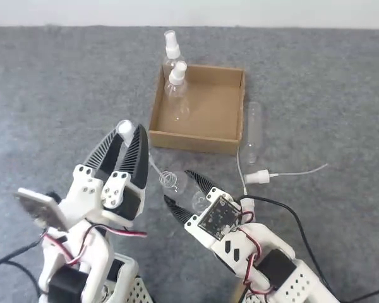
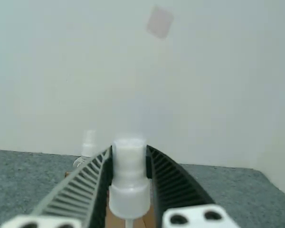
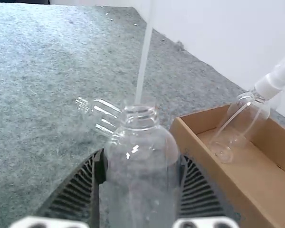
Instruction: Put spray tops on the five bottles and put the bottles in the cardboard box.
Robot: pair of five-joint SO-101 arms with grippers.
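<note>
Nearest, on the arms' side of the box, the right gripper (image 3: 140, 160) has its fingers spread about as wide as the small clear plastic bottle (image 3: 140, 142) and closed against its body. The bottle stands neck-up with its threaded mouth bare. The left gripper (image 2: 129, 151), also on that side of the box and raised above the grey felt-covered bench (image 1: 63, 95), has its fingers nearly together, pinching a white plastic spray top (image 2: 129, 175) by its head. The top's thin white dip tube (image 3: 143, 57) hangs down to the rim of the held bottle's neck, but I cannot tell whether its end is inside. The bottle looks light, thin-walled and slick, so a hard squeeze would probably dent it or let it spin; the mid-body grip seems right. The tube looks floppy and would need steering into the mouth before the collar is turned. A second clear bottle without a top (image 3: 99, 118) lies on its side just beyond the held one, short of the box. A loose white spray top with its tube (image 1: 258, 177) lies off the box's near right corner. The shallow brown cardboard box (image 1: 196, 142) holds one capped clear bottle (image 1: 177, 95) in its far left corner. Another uncapped clear bottle (image 1: 254, 129) lies along the outside of the box's right wall. A capped clear bottle (image 1: 172, 53) stands just behind the box's far left corner.
</note>
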